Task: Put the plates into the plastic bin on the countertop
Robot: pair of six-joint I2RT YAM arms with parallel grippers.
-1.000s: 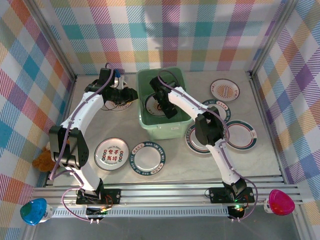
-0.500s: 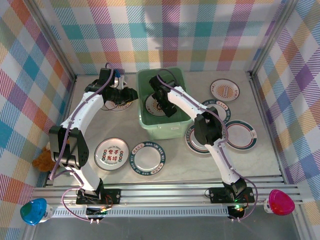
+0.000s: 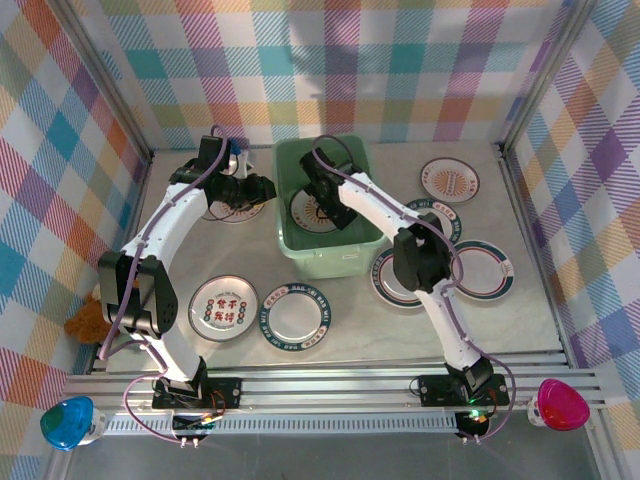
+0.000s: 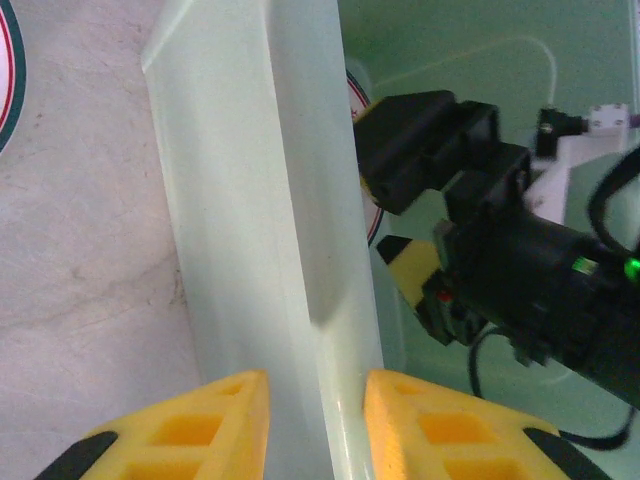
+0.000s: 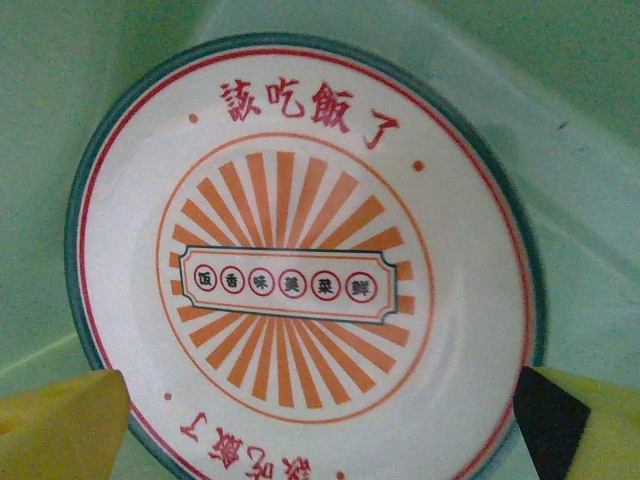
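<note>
The mint-green plastic bin [image 3: 335, 258] stands at the back middle of the beige countertop [image 3: 350, 335]. My left gripper [image 3: 266, 187] is shut on the bin's left wall [image 4: 270, 250], one yellow finger [image 4: 190, 430] on each side of it. Inside the bin my right gripper [image 3: 325, 198] hangs open just above a white sunburst plate [image 5: 300, 270] lying on the bin floor, its fingertips [image 5: 60, 420] wide apart. More plates lie on the countertop: one with red characters [image 3: 223, 308], a teal-rimmed one [image 3: 295, 316], and others on the right [image 3: 483, 268].
A sunburst plate [image 3: 449, 180] lies at the back right and another plate [image 3: 392, 280] lies partly under my right arm. A further plate [image 3: 232, 208] shows beneath my left wrist. Plaid walls close three sides; an aluminium rail [image 3: 330, 385] runs along the front.
My right arm has shifted very slightly over the plate in the bin. The left arm and the bin have not moved.
</note>
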